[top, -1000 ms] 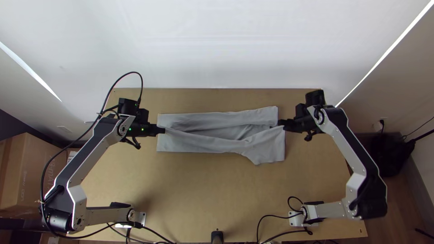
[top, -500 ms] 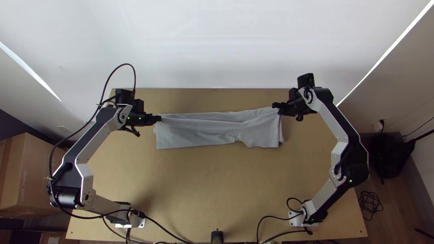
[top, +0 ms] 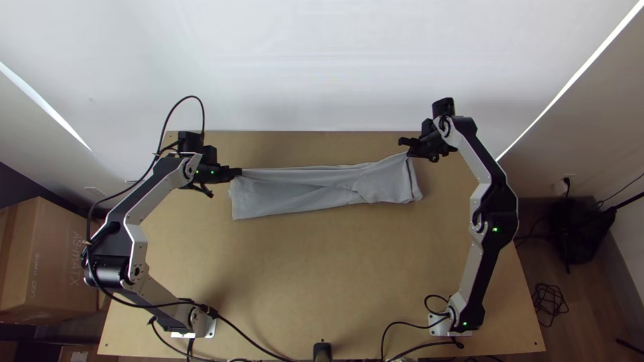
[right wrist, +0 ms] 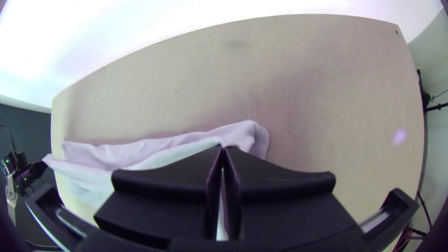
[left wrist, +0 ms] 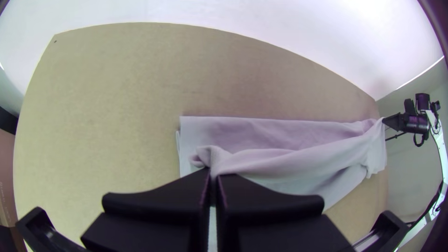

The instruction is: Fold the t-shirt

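On the table (top: pixel 295 288), long grey t-shirt (top: pixel 302 194) | left gripper (left wrist: pixel 213 173) and right gripper (right wrist: pixel 223 148) pinch its far edge | right end pulled farther, so I fear crooked fold.

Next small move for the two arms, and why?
I'd probably ease both grippers down together to lay the held edge flat. The left gripper and right gripper each pinch one end of the t-shirt's upper layer, which looks lifted over the layer beneath, and the shirt is a long folded strip.
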